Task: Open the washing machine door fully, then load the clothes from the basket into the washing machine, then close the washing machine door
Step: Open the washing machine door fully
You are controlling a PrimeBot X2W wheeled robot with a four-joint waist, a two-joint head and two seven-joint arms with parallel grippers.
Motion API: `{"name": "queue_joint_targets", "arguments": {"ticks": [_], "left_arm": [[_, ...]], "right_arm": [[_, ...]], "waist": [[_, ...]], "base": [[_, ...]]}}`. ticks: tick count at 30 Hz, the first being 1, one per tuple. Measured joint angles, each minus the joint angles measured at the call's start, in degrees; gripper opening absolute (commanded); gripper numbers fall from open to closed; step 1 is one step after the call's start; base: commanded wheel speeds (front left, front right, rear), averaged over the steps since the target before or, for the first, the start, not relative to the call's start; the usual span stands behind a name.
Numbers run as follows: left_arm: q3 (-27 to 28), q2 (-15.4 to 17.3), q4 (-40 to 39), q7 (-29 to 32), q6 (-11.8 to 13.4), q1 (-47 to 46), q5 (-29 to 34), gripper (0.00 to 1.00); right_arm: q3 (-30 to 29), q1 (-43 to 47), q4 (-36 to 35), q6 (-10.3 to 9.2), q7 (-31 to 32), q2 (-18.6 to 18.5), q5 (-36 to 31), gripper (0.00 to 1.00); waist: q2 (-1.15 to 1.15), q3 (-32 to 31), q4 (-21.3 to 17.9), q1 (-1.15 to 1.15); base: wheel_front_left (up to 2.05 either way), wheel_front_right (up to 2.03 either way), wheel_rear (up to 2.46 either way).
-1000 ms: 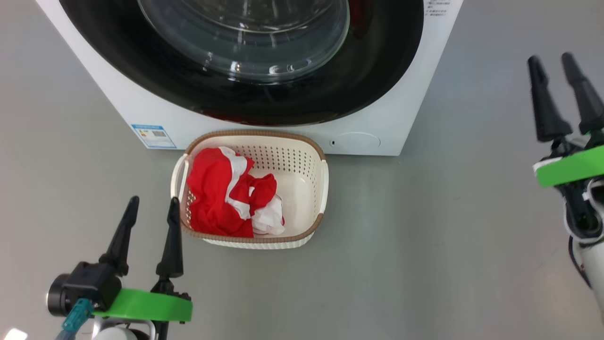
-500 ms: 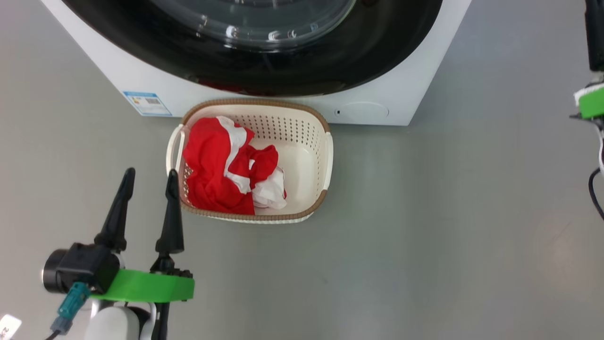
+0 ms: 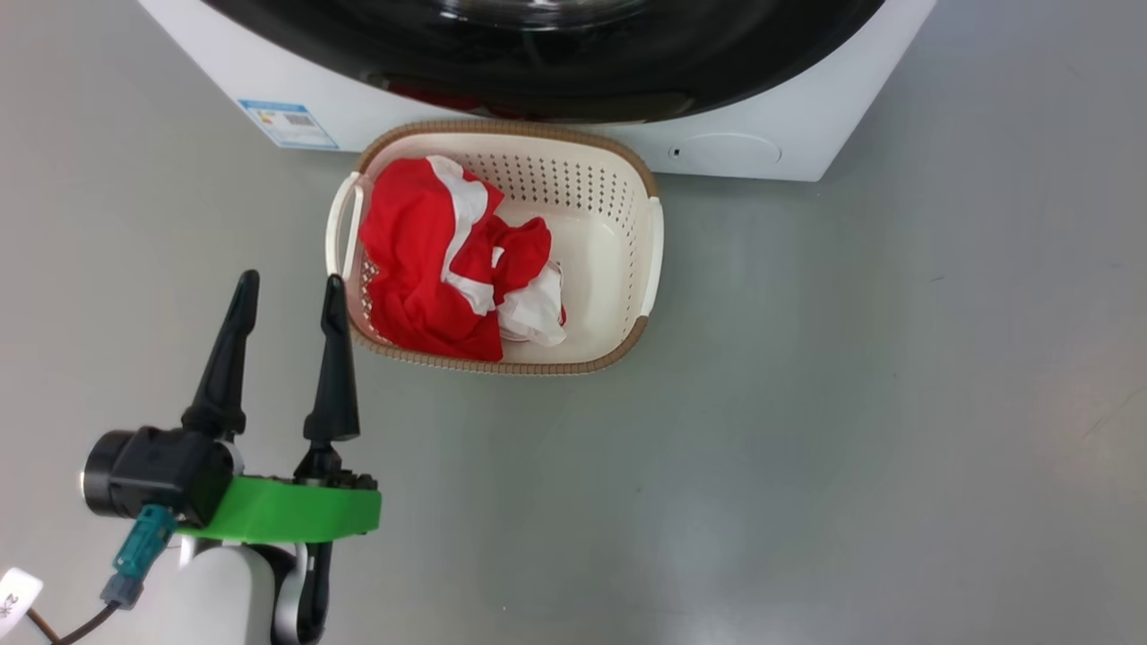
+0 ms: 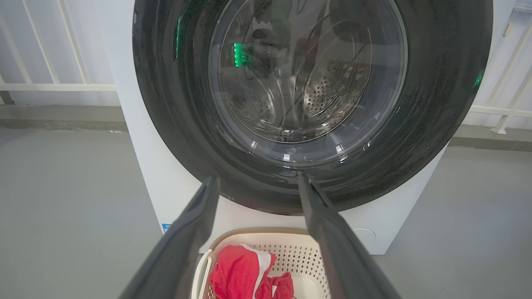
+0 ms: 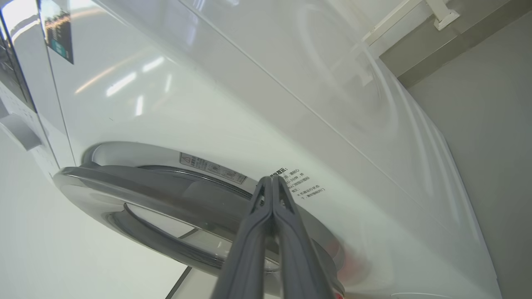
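Observation:
The white washing machine (image 3: 771, 98) stands at the top of the head view with its round black door (image 4: 270, 95) slightly ajar; the steel drum shows through the glass. Right before it on the floor sits the cream basket (image 3: 641, 269) with the red and white clothes (image 3: 439, 260) in its left half. My left gripper (image 3: 287, 296) hovers open just left of the basket, with nothing between its fingers. In the right wrist view my right gripper (image 5: 270, 182) is shut on nothing, its tips pointing at the door's edge (image 5: 137, 178) beside a printed label.
Grey floor (image 3: 851, 430) spreads to the right and front of the basket. A small blue label (image 3: 287, 124) marks the machine's lower left corner. White railings (image 4: 50, 87) run behind the machine on both sides.
The head camera has tilted, so the machine and basket shifted in the picture. My right gripper moved out of the head view and closed its fingers. The left gripper stayed open.

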Motion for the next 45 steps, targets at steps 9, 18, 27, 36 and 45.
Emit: {"name": "queue_joint_targets", "arguments": {"ticks": [9, 18, 27, 36, 45], "left_arm": [[-1.0, -0.1, -0.7, 0.0, 0.5, -1.2, -0.6, 1.0], [-2.9, -0.1, -0.7, 0.0, 1.5, -2.3, -1.9, 1.0], [-3.6, -0.1, -1.1, 0.0, 2.0, -2.4, -3.5, 1.0], [-4.0, -0.1, -1.3, 0.0, 2.6, -2.4, -4.6, 1.0], [-3.4, -0.1, -1.1, 0.0, 2.7, -2.3, -4.6, 1.0]], "right_arm": [[0.1, -4.4, 1.7, 0.0, 8.5, -0.2, 3.6, 0.0], [0.2, -8.0, 2.2, 0.0, 12.0, 1.0, 4.0, 0.0], [0.3, -12.9, 3.6, 0.0, 14.6, 1.4, 3.5, 0.0], [0.6, -14.8, 5.4, 0.0, 16.1, 1.9, 3.3, 0.0], [0.8, -12.9, 6.4, -0.16, 20.5, 2.4, 4.7, 0.0]], "waist": [[0.0, 2.5, 1.6, 0.0], [0.0, 4.4, 3.2, 0.0], [0.0, 6.3, 5.5, 0.0], [0.0, 7.0, 7.2, 0.0], [0.0, 4.9, 6.6, 0.0]], "base": [[0.0, 0.0, 0.0], [0.0, 0.0, 0.0], [0.0, 0.0, 0.0], [0.0, 0.0, 0.0], [0.0, 0.0, 0.0]]}}
